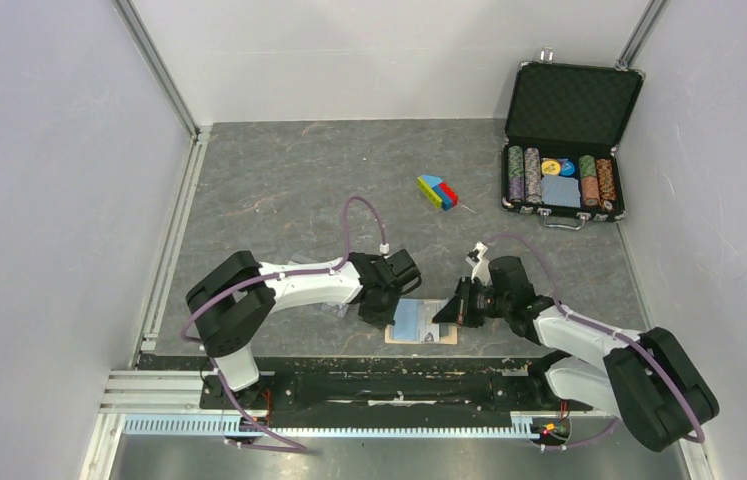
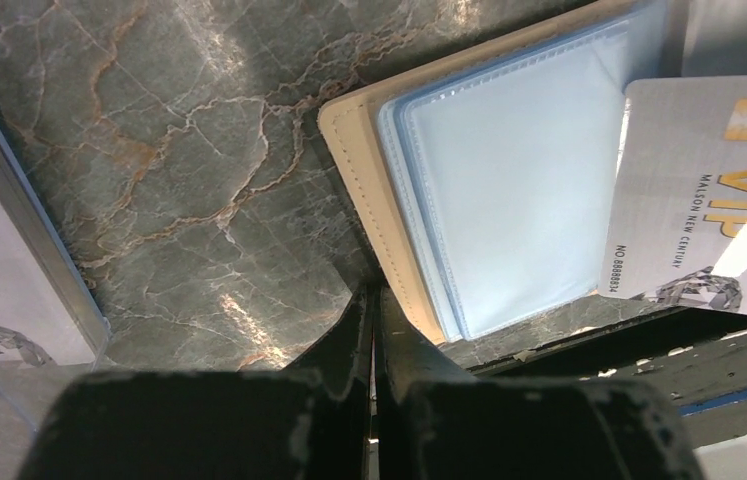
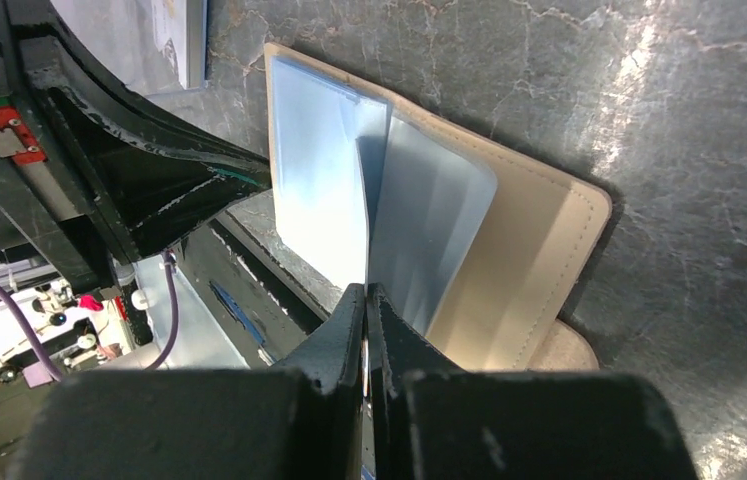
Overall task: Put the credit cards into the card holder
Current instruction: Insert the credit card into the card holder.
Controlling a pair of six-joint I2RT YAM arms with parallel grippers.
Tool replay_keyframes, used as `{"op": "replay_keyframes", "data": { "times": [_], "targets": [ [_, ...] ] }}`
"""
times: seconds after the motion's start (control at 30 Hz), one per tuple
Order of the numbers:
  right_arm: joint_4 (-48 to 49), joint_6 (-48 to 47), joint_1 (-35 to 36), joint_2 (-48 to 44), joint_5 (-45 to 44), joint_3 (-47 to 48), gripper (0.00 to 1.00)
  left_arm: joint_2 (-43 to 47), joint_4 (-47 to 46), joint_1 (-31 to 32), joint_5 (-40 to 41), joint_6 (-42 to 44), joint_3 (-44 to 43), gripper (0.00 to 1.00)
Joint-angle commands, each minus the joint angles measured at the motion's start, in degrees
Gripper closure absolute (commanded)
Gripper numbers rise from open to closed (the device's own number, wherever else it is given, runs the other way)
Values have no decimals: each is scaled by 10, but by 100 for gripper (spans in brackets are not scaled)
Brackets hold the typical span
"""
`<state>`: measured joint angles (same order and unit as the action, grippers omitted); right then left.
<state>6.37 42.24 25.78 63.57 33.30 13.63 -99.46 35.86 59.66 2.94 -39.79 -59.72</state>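
Credit card (image 2: 709, 180) looks thin, stiff, slick. Right jaws pinch its edge; left jaws are shut empty beside the floppy card holder (image 2: 354, 170).

Open black poker-chip case (image 1: 571, 105) far right, colourful block (image 1: 437, 192) mid-table, grey marbled tabletop (image 1: 279, 180)

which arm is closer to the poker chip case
Right. The right arm ends at the card holder's right edge, on the poker chip case's side; the left arm ends at the holder's left edge, farther away.
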Motion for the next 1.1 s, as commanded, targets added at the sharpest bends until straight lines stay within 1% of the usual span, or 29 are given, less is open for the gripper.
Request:
{"op": "replay_keyframes", "data": {
  "times": [0.0, 0.23, 0.5, 0.8, 1.07],
  "targets": [
    [35, -6, -3, 30, 18, 13, 100, -34, -18, 12, 10, -6, -2, 98],
    [42, -23, -3, 62, 22, 25, 100, -46, -18, 13, 6, 3, -4, 98],
    [27, -50, -4, 87, 13, 47, 100, -53, -18, 14, 7, 6, -4, 98],
    [13, -62, -10, 89, -5, 56, 100, -56, -14, 13, 8, 10, -5, 98],
    [20, -53, -14, 74, -17, 43, 100, -54, -14, 14, 7, 8, -5, 98]
  ]
}}
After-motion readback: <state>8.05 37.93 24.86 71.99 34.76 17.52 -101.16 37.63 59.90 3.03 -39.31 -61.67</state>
